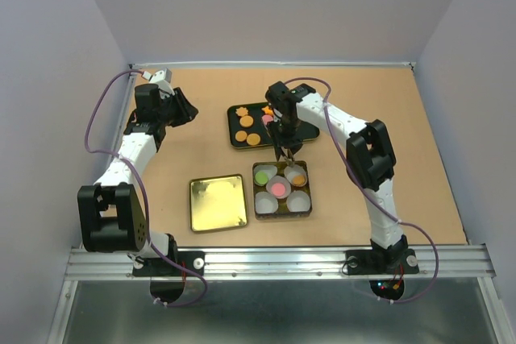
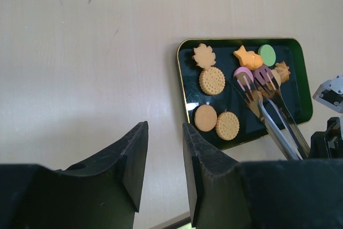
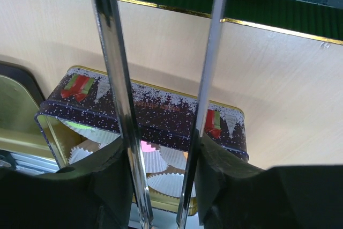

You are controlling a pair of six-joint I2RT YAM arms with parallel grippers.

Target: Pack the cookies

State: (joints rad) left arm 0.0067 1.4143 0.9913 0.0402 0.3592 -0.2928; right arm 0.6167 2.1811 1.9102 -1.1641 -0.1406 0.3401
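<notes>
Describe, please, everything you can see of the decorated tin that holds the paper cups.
The tin is a shallow rectangular metal-looking box: dark purple walls speckled white, red-and-green motifs, gold rim. It stands open on the table, right of the gold lid without touching it. Inside sit white paper cups; three hold cookies: green, pink, orange. The right gripper, holding tongs, hangs above its far wall.

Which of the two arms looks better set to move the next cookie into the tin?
The right. The right gripper holds the tongs, which hang close to both the cookie tray and the tin. The left gripper is empty and sits off to the tray's side, with no tool.
</notes>
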